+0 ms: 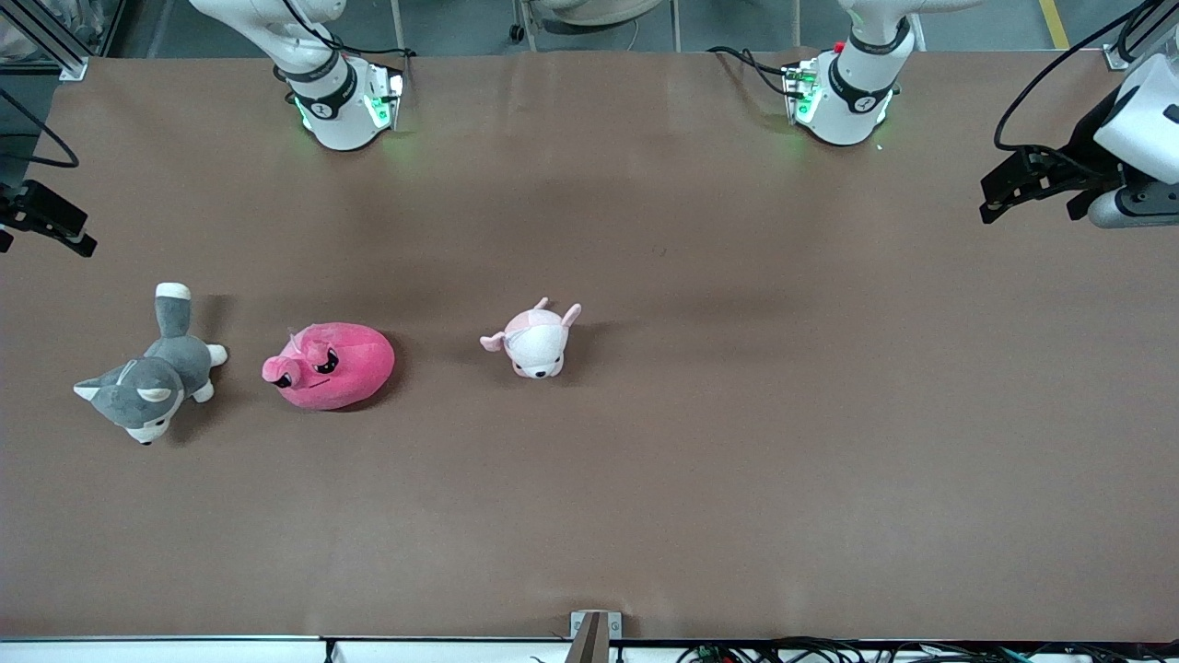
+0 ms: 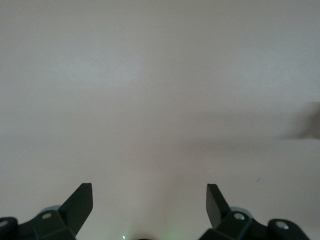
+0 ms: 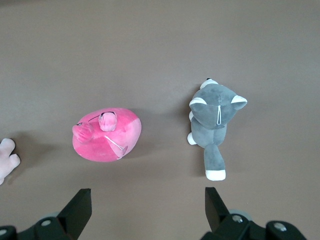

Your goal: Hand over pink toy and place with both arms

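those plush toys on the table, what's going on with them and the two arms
Nothing is being handled yet. The hot-pink plush pig lies on the brown table between a grey-and-white plush dog and a smaller pale pink-and-white plush animal. The right gripper hangs over the pig and dog, jaws open and empty. The left gripper waits open over bare table at its own end.

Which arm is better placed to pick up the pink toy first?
Probably the right. Its open end effector looks down on the pink toy, which lies toward its end of the table. The left end effector, also open, waits over bare table.
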Controlling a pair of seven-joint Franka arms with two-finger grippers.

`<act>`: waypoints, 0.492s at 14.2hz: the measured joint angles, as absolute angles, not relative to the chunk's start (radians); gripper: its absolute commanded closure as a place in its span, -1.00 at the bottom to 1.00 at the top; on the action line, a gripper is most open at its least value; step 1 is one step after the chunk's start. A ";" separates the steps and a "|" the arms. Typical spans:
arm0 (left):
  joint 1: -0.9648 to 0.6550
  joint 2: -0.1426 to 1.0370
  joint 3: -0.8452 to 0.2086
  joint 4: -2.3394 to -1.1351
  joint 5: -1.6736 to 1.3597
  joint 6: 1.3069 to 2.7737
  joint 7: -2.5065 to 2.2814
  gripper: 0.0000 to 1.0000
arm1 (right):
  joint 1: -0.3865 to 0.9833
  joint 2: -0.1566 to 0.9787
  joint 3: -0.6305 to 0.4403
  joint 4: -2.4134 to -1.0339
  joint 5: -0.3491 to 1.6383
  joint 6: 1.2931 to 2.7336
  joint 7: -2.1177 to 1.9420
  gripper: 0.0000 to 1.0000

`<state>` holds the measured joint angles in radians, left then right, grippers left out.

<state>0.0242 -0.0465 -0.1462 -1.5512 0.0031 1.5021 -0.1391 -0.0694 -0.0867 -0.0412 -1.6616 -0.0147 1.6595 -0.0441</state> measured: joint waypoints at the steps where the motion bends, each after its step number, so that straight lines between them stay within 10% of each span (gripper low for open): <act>1: 0.024 -0.043 -0.146 -1.549 0.003 1.502 -0.139 -1.00 | -0.069 -0.090 -0.041 -1.670 -0.015 1.659 -0.044 -1.00; 7: 0.025 -0.037 -0.146 -1.546 0.003 1.491 -0.139 -1.00 | -0.069 -0.092 -0.041 -1.697 -0.019 1.657 -0.044 -1.00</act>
<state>0.0247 -0.0372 -0.1460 -1.5465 0.0031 1.4908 -0.1391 -0.0694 -0.0915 -0.0411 -1.6973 -0.0187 1.6568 -0.0445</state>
